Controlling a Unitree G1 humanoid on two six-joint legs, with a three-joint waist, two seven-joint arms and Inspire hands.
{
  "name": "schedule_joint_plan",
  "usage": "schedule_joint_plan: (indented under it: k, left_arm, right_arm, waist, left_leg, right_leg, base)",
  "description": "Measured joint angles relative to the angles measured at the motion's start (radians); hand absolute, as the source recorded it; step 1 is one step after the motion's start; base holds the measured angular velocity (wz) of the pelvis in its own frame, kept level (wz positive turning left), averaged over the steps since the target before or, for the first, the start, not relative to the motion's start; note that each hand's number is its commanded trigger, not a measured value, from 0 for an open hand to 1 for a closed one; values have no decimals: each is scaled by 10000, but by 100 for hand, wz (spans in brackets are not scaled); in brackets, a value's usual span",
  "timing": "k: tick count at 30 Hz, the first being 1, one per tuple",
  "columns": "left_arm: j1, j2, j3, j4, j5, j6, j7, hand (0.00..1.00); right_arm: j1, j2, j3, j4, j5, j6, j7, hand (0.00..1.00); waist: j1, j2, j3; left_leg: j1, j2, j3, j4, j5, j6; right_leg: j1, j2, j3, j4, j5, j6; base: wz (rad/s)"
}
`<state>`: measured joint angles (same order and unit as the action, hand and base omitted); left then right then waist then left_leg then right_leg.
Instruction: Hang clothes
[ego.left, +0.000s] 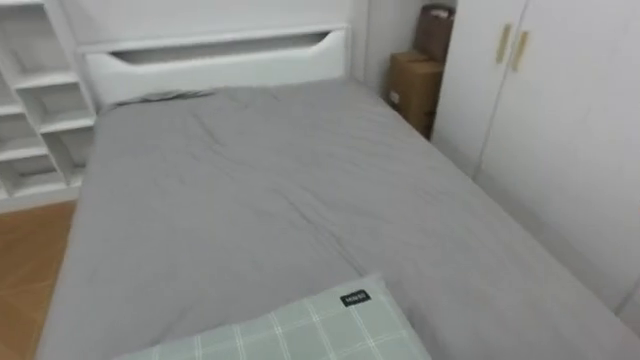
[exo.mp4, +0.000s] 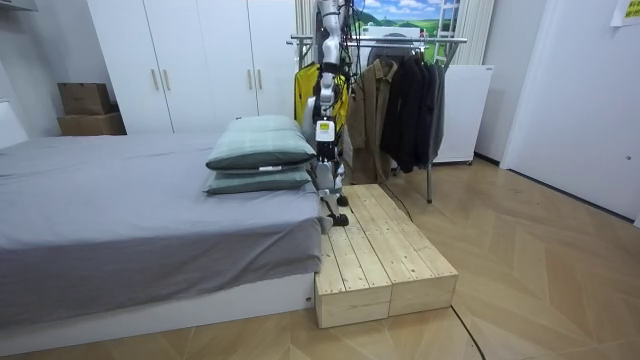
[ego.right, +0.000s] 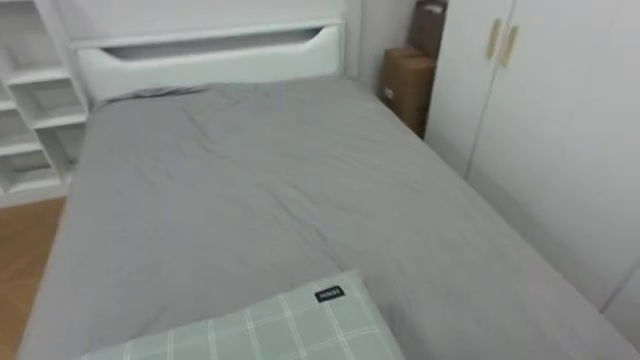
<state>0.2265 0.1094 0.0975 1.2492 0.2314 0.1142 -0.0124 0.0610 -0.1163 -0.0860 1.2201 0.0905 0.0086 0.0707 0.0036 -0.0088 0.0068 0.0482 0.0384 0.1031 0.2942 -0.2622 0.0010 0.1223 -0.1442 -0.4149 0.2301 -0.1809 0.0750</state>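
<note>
1. The robot is standing on the wooden platform (exo.mp4: 385, 255) against the end of the bed (exo.mp4: 120, 210), with its feet close to the bed-side edge. In turning, it could be putting a foot half off the boards and tipping.
2. Just in front of it, a green checked pillow (ego.left: 300, 330) is lying on top of a second one. An arm swinging up carelessly could be dragging that stack off the sheet.
3. The clothes – dark jackets (exo.mp4: 410, 100) and a yellow garment (exo.mp4: 303, 90) – are hanging on the rack (exo.mp4: 430, 40) behind the robot while its head is facing the headboard (ego.left: 215, 55). Reaching back blind could be knocking pieces down.
4. The left hand (exo.mp4: 323, 132) is hanging low at its side with the arm straight down. I cannot tell whether its fingers are holding anything.
</note>
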Motion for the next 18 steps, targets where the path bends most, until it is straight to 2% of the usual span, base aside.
schedule_joint_plan:
  k: [2,5,8,14,18]
  left_arm:
    - [83,16,54,-23,-1,114,-41,0]
    - [203,-19,267,-25,-17,175,-207,0]
    - [156,-58,338,-37,-41,159,-195,0]
    - [48,-64,479,-111,0,163,-11,0]
    - [-168,-65,472,-108,260,123,84,0]
  right_arm:
    - [15,1,104,-4,-13,171,94,0]
    - [14,13,257,-28,-263,178,238,0]
    - [38,5,471,-15,-300,179,268,0]
    - [23,-50,1059,-16,-284,208,467,0]
    - [-3,-55,1020,147,-289,282,675,0]
  waist:
    - [62,13,-8]
    - [113,-18,-8]
    - [315,-67,14]
    - [315,-134,33]
    - [207,-158,37]
  left_leg:
    - [-15,-61,-210,18,-9,14]
    - [-9,-128,-461,66,-8,13]
    - [-10,-145,-566,132,-9,10]
    - [-165,-134,-940,85,-33,-59]
    - [-612,-114,-1362,499,-45,-130]
  right_leg:
    - [140,81,304,-128,-2,6]
    - [235,94,638,-132,-53,86]
    - [388,144,922,-295,-60,97]
    - [511,288,831,-493,-84,67]
    - [541,390,440,-526,-96,40]
  base:
    - [37]
    - [24]
    - [11]
    - [18]
    - [34]
